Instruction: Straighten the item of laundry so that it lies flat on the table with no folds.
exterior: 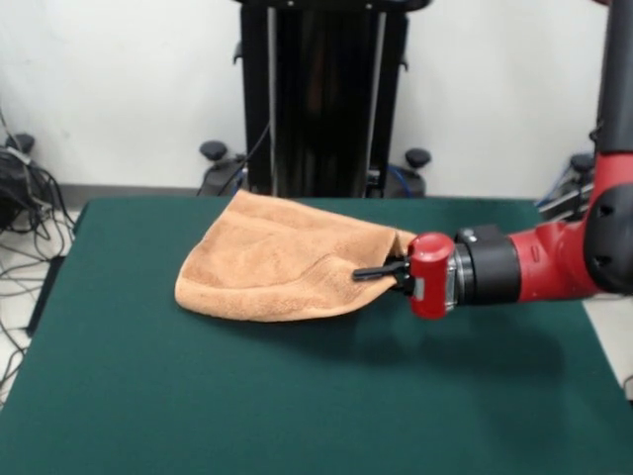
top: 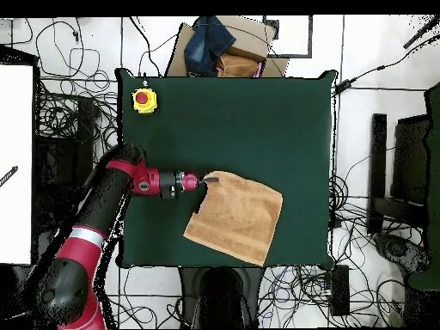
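Front view: on the left lies the peach-orange towel, spread out wide with slight ripples toward the far side of the dark green table, close to the black pedestal. It is not flat yet. It is mostly open, but the edge nearest me curls under.

Move right and you reach the towel's corner, where the gripper is. Its thin black jaws look pressed on that corner, pinching the cloth, and the corner is lifted a little off the table. I think it holds the corner so it can pull the cloth flat.

Further right is the red and black arm, stretched out low and sideways over the table. That low reach looks good for dragging the towel flat.

From above, a yellow box with a red button sits at a table corner, well apart from the towel.
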`<state>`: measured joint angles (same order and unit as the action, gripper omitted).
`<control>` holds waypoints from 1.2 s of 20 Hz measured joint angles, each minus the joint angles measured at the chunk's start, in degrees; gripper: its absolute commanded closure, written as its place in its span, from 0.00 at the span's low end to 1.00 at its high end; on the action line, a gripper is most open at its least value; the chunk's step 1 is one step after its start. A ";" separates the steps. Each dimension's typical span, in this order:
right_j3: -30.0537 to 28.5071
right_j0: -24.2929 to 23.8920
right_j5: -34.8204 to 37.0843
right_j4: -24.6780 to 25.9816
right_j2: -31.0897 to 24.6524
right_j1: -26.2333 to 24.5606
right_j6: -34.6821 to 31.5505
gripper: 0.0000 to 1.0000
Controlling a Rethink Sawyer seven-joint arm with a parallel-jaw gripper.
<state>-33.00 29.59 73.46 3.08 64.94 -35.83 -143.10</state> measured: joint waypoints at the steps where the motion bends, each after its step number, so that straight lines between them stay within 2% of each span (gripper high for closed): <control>1: 0.02 -0.06 -0.01 0.05 0.17 0.08 0.00 1.00; 24: 9.37 -6.17 3.36 0.19 4.09 0.71 0.00 1.00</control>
<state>-23.64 23.43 76.82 3.27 69.03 -35.12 -143.10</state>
